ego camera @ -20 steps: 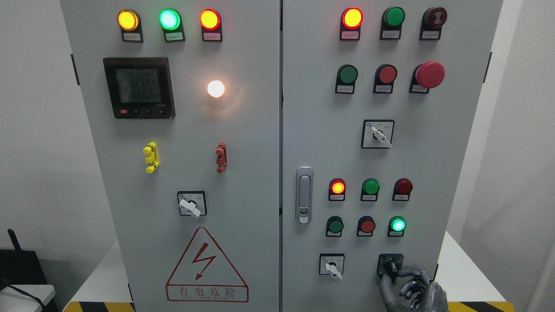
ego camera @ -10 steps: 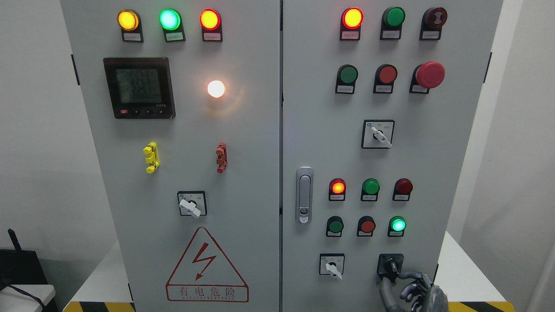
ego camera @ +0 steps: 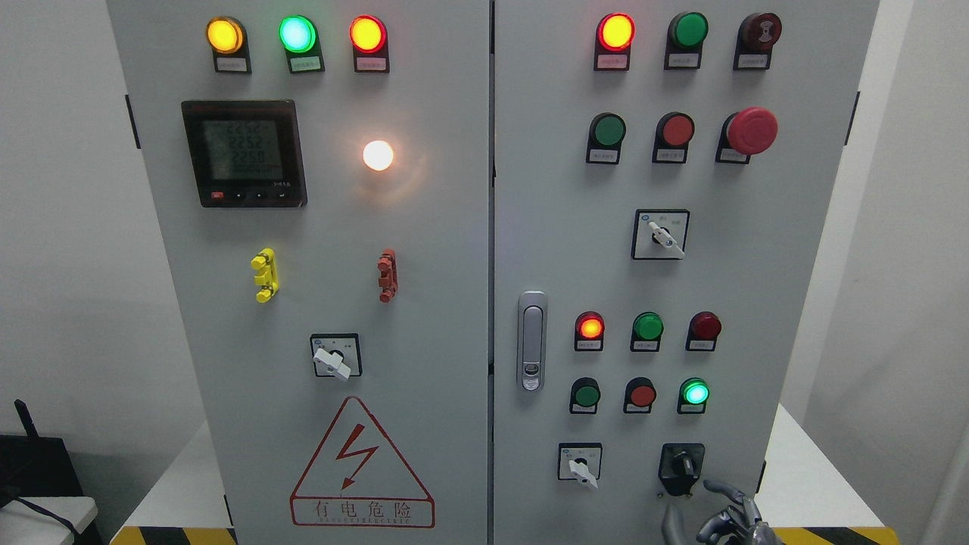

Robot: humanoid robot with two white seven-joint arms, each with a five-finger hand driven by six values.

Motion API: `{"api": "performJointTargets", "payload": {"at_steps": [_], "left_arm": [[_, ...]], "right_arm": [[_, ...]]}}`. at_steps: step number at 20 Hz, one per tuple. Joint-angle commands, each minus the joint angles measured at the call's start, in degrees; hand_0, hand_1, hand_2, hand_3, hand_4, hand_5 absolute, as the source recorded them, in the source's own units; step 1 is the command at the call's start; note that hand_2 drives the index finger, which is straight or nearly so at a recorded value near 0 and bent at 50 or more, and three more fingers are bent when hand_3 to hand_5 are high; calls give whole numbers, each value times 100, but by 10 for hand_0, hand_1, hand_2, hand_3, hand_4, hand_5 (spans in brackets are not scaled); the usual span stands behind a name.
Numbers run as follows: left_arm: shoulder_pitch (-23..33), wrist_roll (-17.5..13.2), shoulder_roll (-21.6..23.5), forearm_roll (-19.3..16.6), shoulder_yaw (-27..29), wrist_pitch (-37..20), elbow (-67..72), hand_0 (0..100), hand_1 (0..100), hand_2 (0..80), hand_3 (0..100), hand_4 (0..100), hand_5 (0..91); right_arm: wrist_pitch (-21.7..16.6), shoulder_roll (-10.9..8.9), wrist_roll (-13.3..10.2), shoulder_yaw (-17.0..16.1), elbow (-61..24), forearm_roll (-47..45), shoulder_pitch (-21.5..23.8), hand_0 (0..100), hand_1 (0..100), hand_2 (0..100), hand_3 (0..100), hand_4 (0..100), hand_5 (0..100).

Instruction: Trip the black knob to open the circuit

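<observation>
The black knob (ego camera: pixel 682 464) sits on its black plate at the lower right of the grey cabinet's right door (ego camera: pixel 545 227), pointing roughly upward. My right hand (ego camera: pixel 723 516) shows at the bottom edge just below and to the right of the knob. Its dark metal fingers (ego camera: pixel 724 489) are loosely curled and apart from the knob, holding nothing. The thumb (ego camera: pixel 670 524) stands a little below the plate. The left arm does not show.
A white selector switch (ego camera: pixel 580 463) sits left of the black knob. Above are a lit green lamp (ego camera: pixel 694 393), a red button (ego camera: pixel 640 394) and a green button (ego camera: pixel 585 394). The door handle (ego camera: pixel 531 341) stands at the door's left edge. A red mushroom stop button (ego camera: pixel 749 130) sticks out higher up.
My right hand has let go of the black knob and dropped down and slightly right, away from the panel. The knob now shows in full.
</observation>
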Motion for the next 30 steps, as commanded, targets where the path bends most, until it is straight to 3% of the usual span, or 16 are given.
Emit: {"api": "performJointTargets", "payload": {"at_steps": [1, 2, 4, 6, 7, 8, 10, 13, 21, 30], "left_arm": [[-44, 4, 0, -193, 0, 2, 0, 120, 389, 0, 0, 0, 0], [-44, 4, 0, -193, 0, 2, 0, 120, 389, 0, 0, 0, 0], [-44, 4, 0, -193, 0, 2, 0, 120, 389, 0, 0, 0, 0], [-44, 4, 0, -193, 0, 2, 0, 120, 389, 0, 0, 0, 0], [-44, 4, 0, -185, 0, 2, 0, 120, 389, 0, 0, 0, 0], [-44, 4, 0, -193, 0, 2, 0, 120, 389, 0, 0, 0, 0], [-44, 4, -8, -193, 0, 2, 0, 120, 389, 0, 0, 0, 0], [-44, 4, 0, -185, 0, 2, 0, 120, 389, 0, 0, 0, 0], [-44, 4, 0, -193, 0, 2, 0, 120, 389, 0, 0, 0, 0], [-44, 4, 0, -185, 0, 2, 0, 120, 389, 0, 0, 0, 0]], "right_arm": [[-286, -78, 22, 164, -316, -45, 597, 129, 617, 273, 679, 684, 734], [-418, -87, 22, 181, -360, -54, 721, 137, 508, 279, 647, 663, 692], [-725, -96, 162, 217, -370, -62, 923, 136, 420, 282, 607, 631, 633], [-1111, -113, 486, 234, -405, -219, 1099, 135, 376, 233, 551, 580, 573], [-1340, -139, 749, 243, -457, -421, 1178, 124, 335, 156, 487, 520, 510], [-1490, -174, 995, 252, -518, -614, 1275, 102, 294, 79, 399, 435, 430], [-1640, -262, 1418, 252, -589, -757, 1520, 78, 255, 26, 327, 373, 382], [-1824, -429, 1709, 243, -668, -879, 1714, 14, 137, 0, 231, 276, 298], [-2106, -675, 1824, 225, -1152, -1134, 2312, 0, 137, 0, 199, 245, 267], [-2098, -825, 1859, 155, -1257, -1381, 2251, 0, 128, 0, 180, 215, 221]]}}
